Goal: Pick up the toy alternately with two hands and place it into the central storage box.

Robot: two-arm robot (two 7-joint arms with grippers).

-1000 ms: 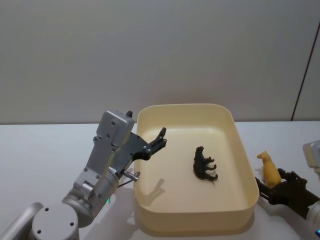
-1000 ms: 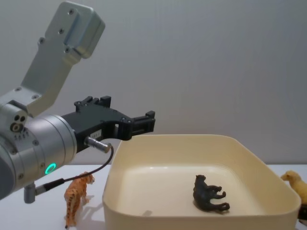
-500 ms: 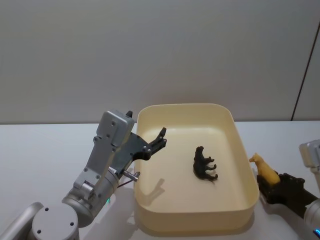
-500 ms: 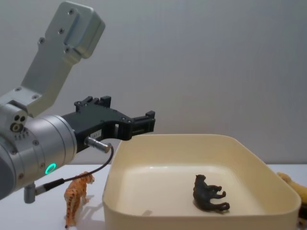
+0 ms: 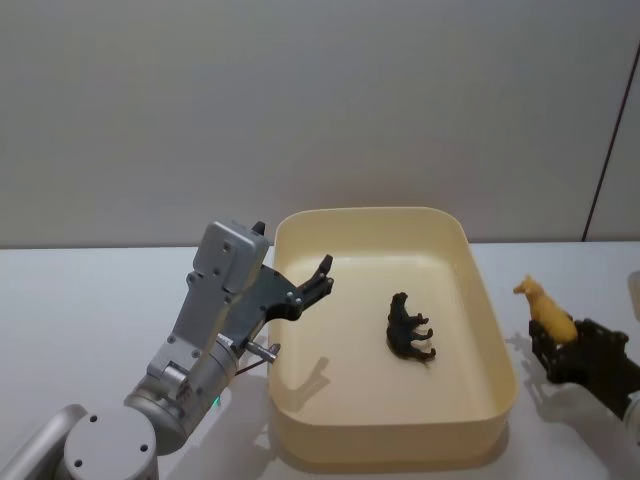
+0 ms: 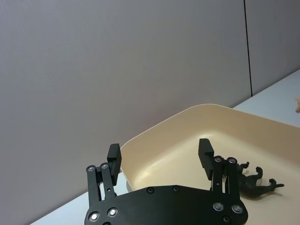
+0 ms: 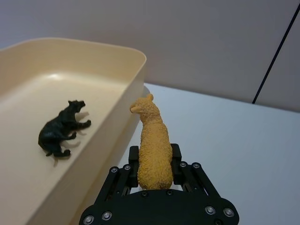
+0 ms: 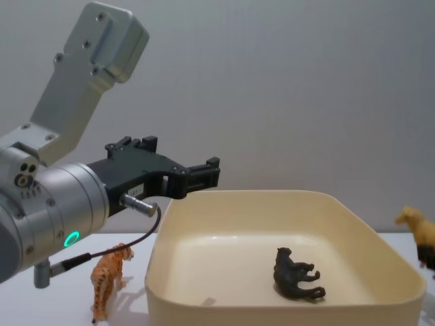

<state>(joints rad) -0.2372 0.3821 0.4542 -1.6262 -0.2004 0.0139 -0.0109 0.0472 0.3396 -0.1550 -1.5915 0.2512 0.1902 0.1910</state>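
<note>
A yellow woolly animal toy (image 7: pixel 152 140) stands upright between the fingers of my right gripper (image 7: pixel 154 160), which is shut on its body. The pair hangs just right of the cream storage box (image 5: pixel 370 213), above the table; the toy (image 5: pixel 545 312) shows there in the head view and at the right edge (image 8: pixel 416 226) in the chest view. A black animal toy (image 5: pixel 410 330) lies on its side on the box floor. My left gripper (image 5: pixel 320 275) is open and empty over the box's left rim, its two fingers (image 6: pixel 114 157) spread wide.
An orange tiger toy (image 8: pixel 109 278) stands on the white table left of the box, under my left arm. A grey wall rises behind the table. Bare table lies to the right of the box around my right gripper (image 5: pixel 565 350).
My right gripper has lifted the yellow toy higher and slightly away from the box's right wall. The left arm and the black toy have not moved.
</note>
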